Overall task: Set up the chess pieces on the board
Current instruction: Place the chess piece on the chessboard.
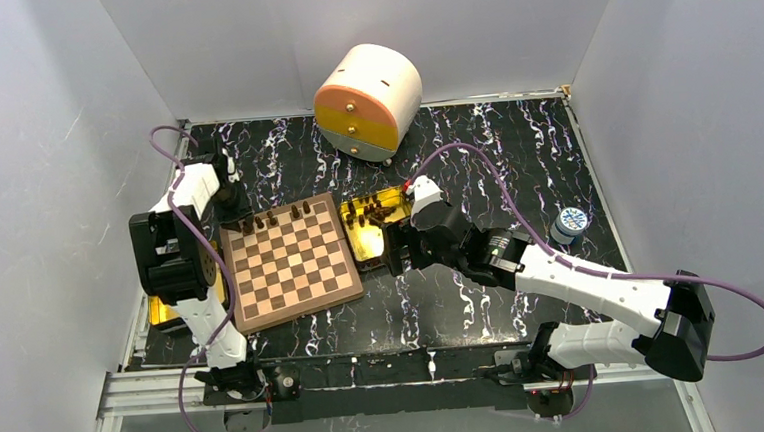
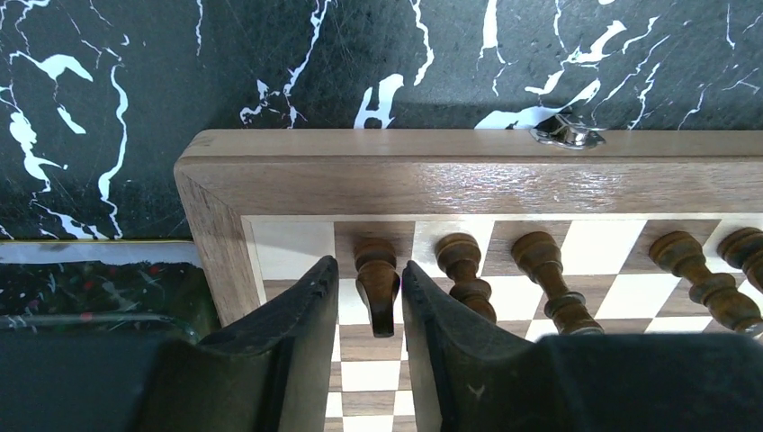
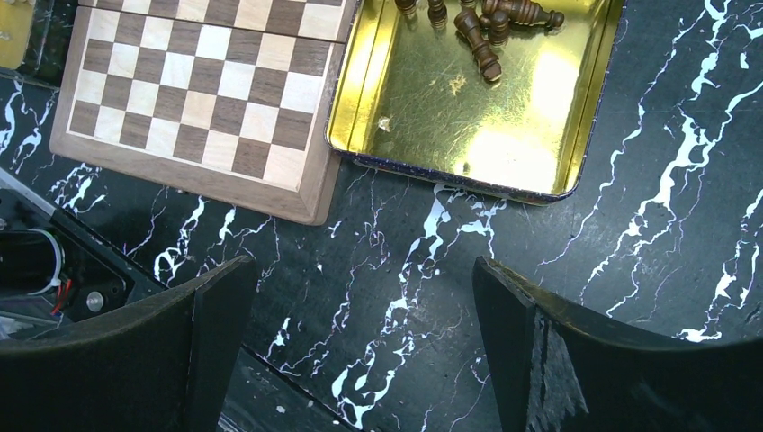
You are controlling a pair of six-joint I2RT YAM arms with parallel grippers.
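Five dark brown turned wooden chess pieces (image 2: 549,270) are standing along the far row of the flat square checkered wooden board (image 2: 450,171), spread between the second and seventh squares from its far-left corner. Left gripper (image 2: 367,270) is hovering low there, black fingers (image 2: 297,333) sitting either side of the piece on the second square from that corner. Jaws are parted only narrowly, slim gaps showing, nothing gripped. Board is lying on the black white-veined marble table (image 1: 464,311), left of centre. Shiny gold rectangular tin (image 3: 432,117) is sitting just beside the board's right edge, more dark pieces (image 3: 481,40) lying heaped at its far end. Right gripper (image 3: 362,265) is hanging above bare table by the tin's near edge, jaws spread wide, holding nothing.
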